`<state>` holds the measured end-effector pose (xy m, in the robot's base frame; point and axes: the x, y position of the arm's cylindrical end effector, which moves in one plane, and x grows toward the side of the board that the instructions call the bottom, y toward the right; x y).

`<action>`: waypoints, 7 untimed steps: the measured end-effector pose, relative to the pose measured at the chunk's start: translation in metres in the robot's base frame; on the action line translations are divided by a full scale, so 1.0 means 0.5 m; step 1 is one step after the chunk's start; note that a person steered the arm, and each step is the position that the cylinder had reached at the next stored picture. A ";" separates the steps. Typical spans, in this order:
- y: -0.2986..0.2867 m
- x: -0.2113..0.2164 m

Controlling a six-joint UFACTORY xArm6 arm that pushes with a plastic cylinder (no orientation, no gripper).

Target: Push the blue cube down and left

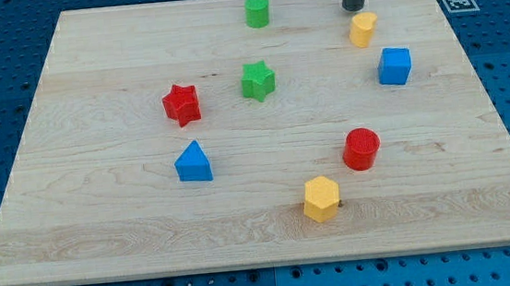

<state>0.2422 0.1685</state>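
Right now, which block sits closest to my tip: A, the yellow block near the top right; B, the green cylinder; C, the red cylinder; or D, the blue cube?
A: my tip rests just above the yellow block toward the view's top, while the blue cube lies farther down and right of both.

Rod near the view's top

The straight dark rod stood upright, entering from the view's top right, and my tip (354,8) rested low.
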 end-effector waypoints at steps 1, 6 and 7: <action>0.016 0.090; 0.107 0.404; 0.105 0.419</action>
<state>0.4517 0.2208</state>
